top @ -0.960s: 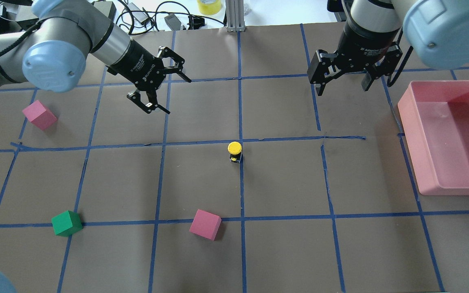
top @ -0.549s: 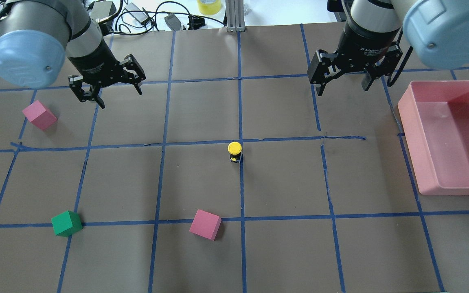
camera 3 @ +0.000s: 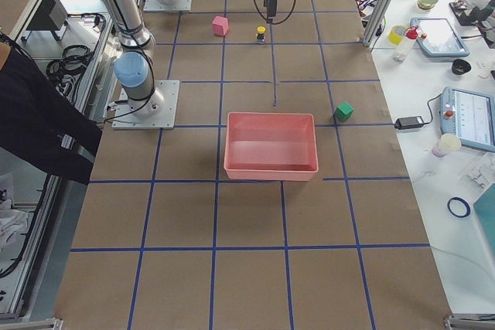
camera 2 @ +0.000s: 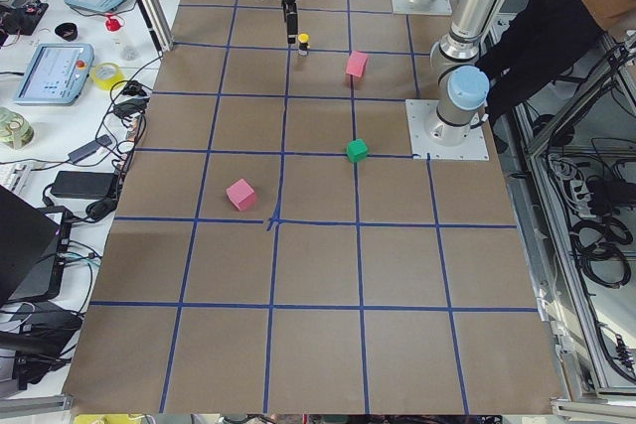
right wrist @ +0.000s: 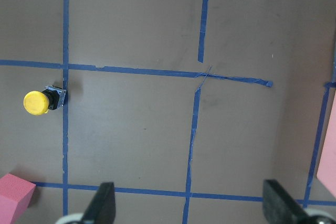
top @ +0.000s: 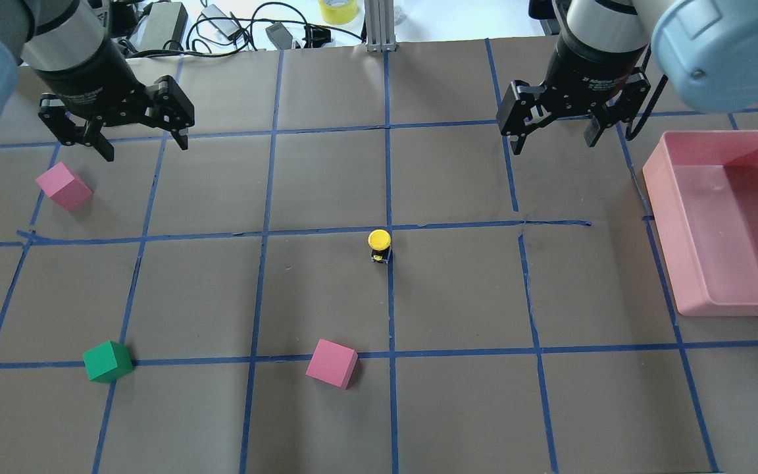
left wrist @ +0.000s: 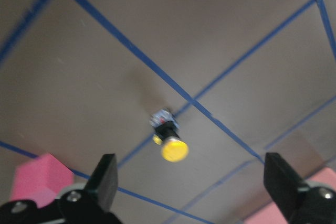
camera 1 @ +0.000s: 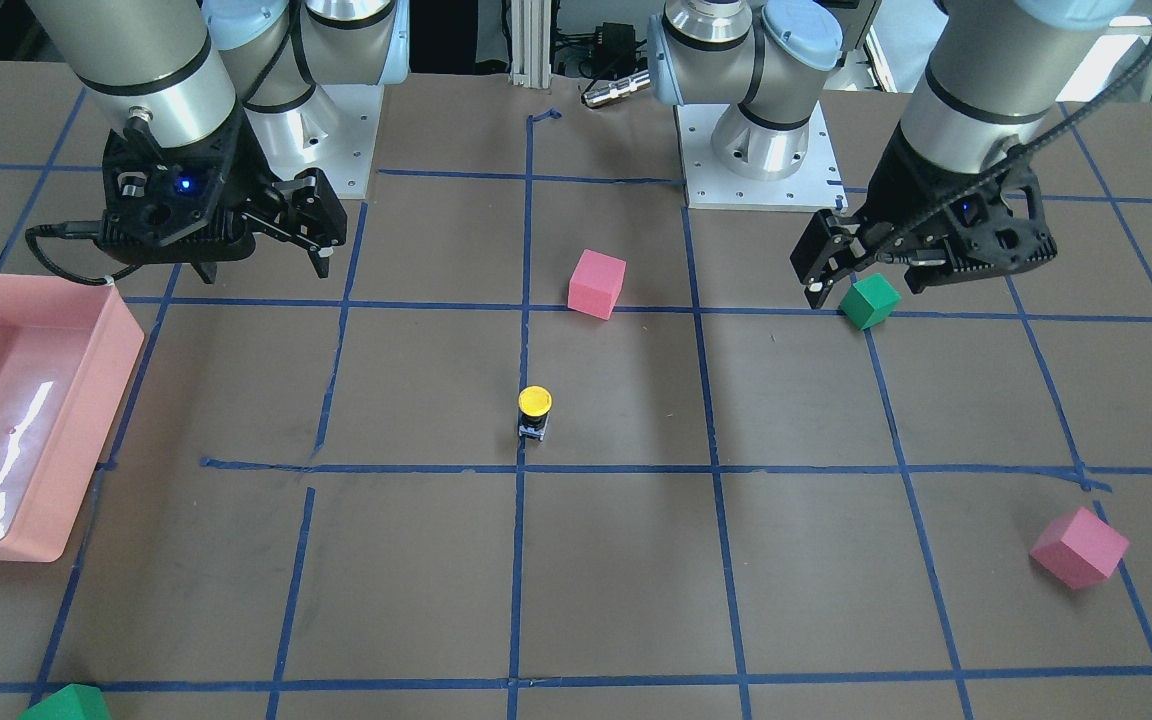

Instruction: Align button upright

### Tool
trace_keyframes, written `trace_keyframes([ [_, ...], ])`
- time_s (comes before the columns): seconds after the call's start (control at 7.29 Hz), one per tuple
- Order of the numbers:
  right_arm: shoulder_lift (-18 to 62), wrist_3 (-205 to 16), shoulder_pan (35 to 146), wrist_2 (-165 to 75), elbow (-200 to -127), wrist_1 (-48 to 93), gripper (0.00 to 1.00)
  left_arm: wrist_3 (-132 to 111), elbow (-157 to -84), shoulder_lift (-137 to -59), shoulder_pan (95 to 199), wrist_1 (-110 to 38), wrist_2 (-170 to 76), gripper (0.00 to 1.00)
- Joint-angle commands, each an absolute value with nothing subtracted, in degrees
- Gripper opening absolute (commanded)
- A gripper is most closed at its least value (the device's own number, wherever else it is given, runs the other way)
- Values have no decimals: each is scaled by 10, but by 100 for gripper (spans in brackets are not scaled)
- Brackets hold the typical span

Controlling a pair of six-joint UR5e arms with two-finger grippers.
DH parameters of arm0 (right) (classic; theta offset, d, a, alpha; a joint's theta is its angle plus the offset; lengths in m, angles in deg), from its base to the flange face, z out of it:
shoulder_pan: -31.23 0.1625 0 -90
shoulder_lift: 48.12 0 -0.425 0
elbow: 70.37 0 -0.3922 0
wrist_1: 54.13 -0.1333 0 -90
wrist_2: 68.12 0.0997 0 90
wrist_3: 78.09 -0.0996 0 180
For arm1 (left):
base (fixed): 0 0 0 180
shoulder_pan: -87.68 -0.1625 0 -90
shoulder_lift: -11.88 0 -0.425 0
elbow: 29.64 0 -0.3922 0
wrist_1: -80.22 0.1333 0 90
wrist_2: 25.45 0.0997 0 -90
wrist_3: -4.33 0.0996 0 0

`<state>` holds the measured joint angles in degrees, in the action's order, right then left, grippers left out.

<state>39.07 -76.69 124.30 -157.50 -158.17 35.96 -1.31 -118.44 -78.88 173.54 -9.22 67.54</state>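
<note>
White lettering (top: 599,81) on the right wrist is too small to read. One button (top: 379,245) stands cap-up on the bench (top: 458,408), between and well apart from the left fingers (top: 145,151) and right fingers (top: 555,146), both spread wide, holding nothing. Two pink cubes (top: 64,186), two green cubes (top: 108,361) and one bin (top: 656,172) lie around.

1 btn (camera 1: 534,411), 2 pink cubes (camera 1: 596,284) (camera 1: 1079,547), 2 grn cubes (camera 1: 869,302) (camera 1: 66,704), 1 pink bin (top: 741,224), 2 grippers (top: 147,151) (top: 554,146)

The left claw (top: 144,146) hangs fingers-down with jaws spread wide, nothing between them. The right claw (top: 555,141) takes the same pose, with jaws wide and empty. Each forearm descends steeply to its wrist.
</note>
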Motion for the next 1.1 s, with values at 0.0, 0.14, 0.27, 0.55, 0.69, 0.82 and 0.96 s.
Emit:
trace_keyframes([
  [0.0,391,-767,1243,-1575,-1582,360,100,0,-1195,-769,1731,-114,669,100],
  [0.14,391,-767,1242,-1576,-1582,360,100,23,-1196,-765,1735,-115,669,100],
  [0.27,391,-766,1242,-1576,-1582,360,100,64,-1201,-760,1735,-115,667,100],
  [0.55,391,-767,1243,-1574,-1583,361,100,67,-1210,-757,1739,-115,639,100],
  [0.69,391,-767,1243,-1573,-1584,362,100,68,-1211,-751,1739,-115,638,100],
  [0.82,391,-767,1242,-1574,-1584,362,100,69,-1212,-748,1739,-116,638,100],
  [0.96,391,-767,1243,-1574,-1584,362,100,71,-1213,-744,1739,-118,638,100],
])
